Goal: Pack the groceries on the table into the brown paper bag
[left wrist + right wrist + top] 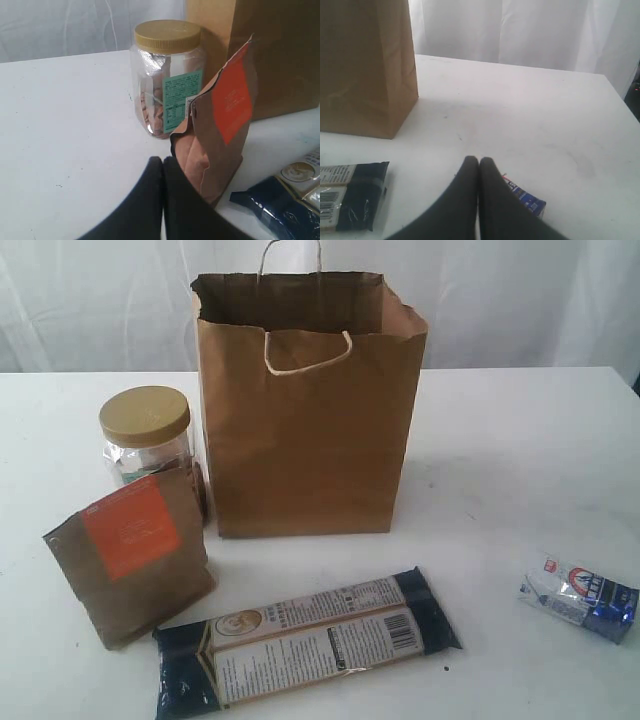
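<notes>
Long dark-blue packet (305, 648) flat, long axis left-right; L tool (162, 160) & R tool (478, 161) closed, empty.

No text legible, fine print on green jar label (182, 92), orange pouch label (130, 530), dark-blue packet (305, 650) all blurred

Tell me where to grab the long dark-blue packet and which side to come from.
Probably across its narrow width near the middle, coming down from above. The long dark-blue packet lies flat on the table with bare table along both long edges there, leaving room to straddle it, and it should hang balanced.
</notes>
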Robot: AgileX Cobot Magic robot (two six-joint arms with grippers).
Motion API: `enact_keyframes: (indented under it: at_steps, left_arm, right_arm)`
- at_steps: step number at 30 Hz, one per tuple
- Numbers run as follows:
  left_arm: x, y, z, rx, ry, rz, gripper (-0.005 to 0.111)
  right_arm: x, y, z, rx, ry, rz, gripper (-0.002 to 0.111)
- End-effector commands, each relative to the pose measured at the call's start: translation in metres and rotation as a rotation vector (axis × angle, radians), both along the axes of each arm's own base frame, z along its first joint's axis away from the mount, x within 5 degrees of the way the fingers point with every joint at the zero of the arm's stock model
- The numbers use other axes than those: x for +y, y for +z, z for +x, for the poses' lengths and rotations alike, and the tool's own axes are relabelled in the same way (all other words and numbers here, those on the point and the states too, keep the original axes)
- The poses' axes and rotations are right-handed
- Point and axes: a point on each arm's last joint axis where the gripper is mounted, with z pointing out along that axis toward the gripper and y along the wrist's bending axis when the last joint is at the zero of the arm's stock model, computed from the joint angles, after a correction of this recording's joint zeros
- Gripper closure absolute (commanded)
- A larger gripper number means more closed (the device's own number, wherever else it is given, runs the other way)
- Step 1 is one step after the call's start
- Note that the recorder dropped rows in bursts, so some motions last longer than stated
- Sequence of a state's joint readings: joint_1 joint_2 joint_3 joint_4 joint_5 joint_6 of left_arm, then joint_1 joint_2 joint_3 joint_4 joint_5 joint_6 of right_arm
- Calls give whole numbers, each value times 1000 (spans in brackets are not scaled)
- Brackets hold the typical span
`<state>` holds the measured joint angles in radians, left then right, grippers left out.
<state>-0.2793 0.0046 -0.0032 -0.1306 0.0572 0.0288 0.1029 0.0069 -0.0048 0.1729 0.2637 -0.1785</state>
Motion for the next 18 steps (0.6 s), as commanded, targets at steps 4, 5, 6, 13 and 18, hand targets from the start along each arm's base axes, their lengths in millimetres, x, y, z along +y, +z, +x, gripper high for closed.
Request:
enact_keyframes:
  at_steps: [4,5,6,13,18]
  left_arm:
    - [0,-1,0,-2,0,-7,107]
    - [0,-1,0,-2,0,-7,107]
    - [0,-1,0,-2,0,-7,107]
    - [0,-1,0,-2,0,-7,107]
    - [0,-1,0,-2,0,-7,107]
  right_arm:
    - [-3,4,1,-58,-34,31,108]
    - [-3,4,1,-57,-38,38,108]
    - [-3,4,1,-57,-42,38,108]
    - [-4,2,1,-34,-50,51,108]
    - [-4,2,1,-34,-50,51,108]
